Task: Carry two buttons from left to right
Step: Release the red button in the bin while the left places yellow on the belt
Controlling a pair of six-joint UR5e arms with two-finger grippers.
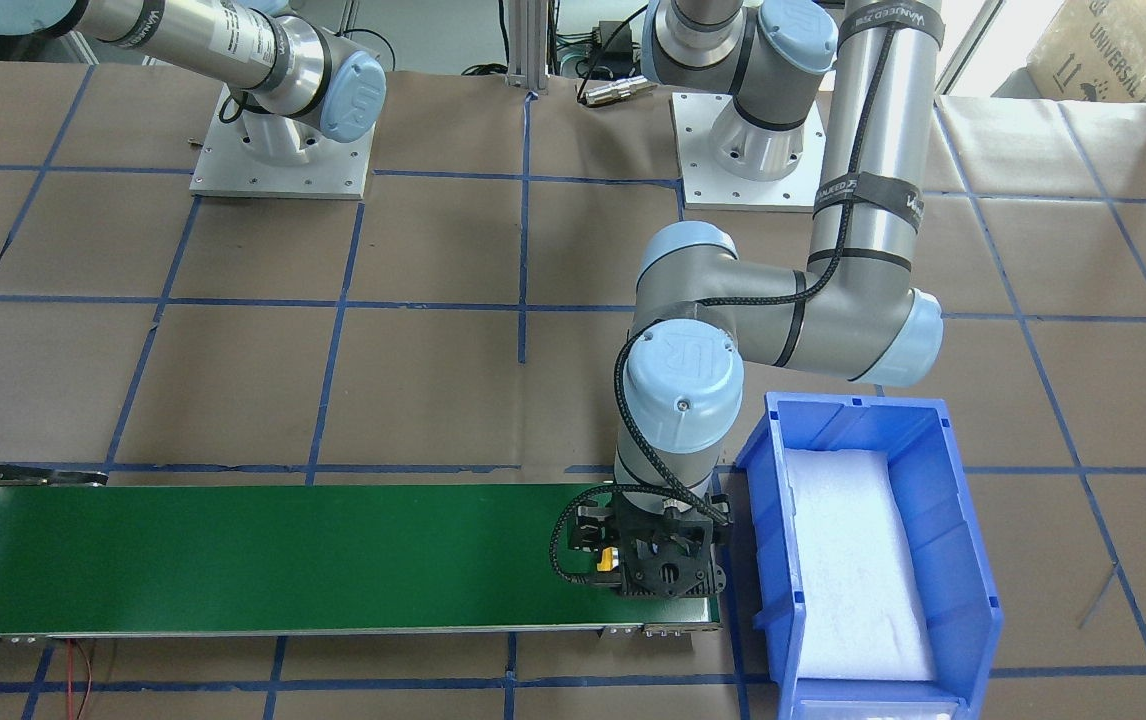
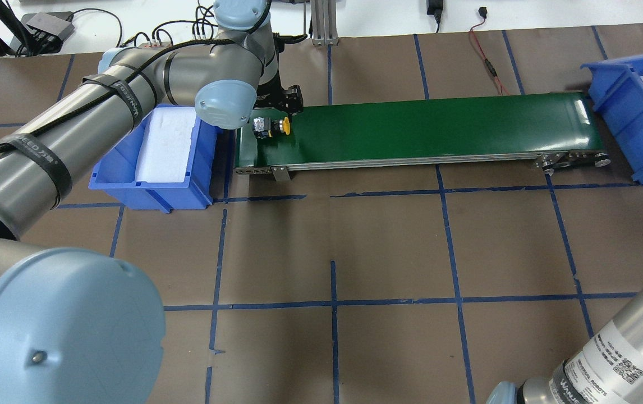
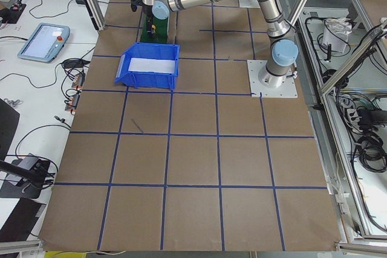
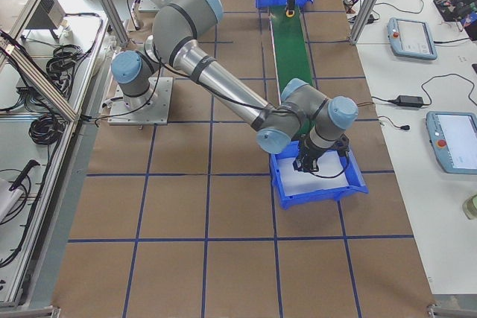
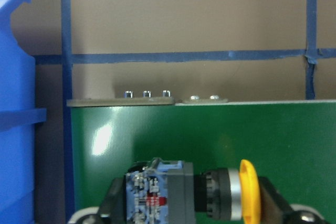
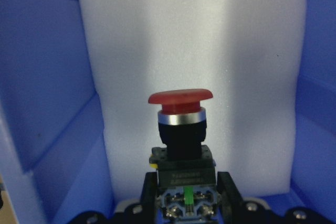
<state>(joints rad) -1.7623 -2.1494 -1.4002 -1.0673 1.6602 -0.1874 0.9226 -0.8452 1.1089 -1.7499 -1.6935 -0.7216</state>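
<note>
- Open around the yellow button (image 5: 210,195), the left gripper (image 1: 655,562) sits at the left end of the green conveyor belt (image 2: 439,126) – its 2 fingers (image 5: 112,204) are beside the grey body on one side and the yellow cap on the other.
- In the left wrist view the yellow button lies sideways, cap pointing along the belt. Whether it touches the belt or hangs just above it cannot be told.
- Just beside that end of the belt stands a blue bin (image 2: 205,163) lined with a white foam pad (image 2: 164,143); no button shows in it.
- At the other end of the belt, the right gripper (image 6: 188,195) is clenched on the red button (image 6: 181,111), with the grey boxy body caught between the 2 fingers and the black collar and red mushroom cap sticking out past them.
- The red button is held over the white foam (image 6: 189,35) inside the second blue bin (image 4: 319,193) – apart from the foam, as far as the right wrist view shows.
- The table (image 2: 389,252) is covered in brown paper marked off by blue tape lines.
</note>
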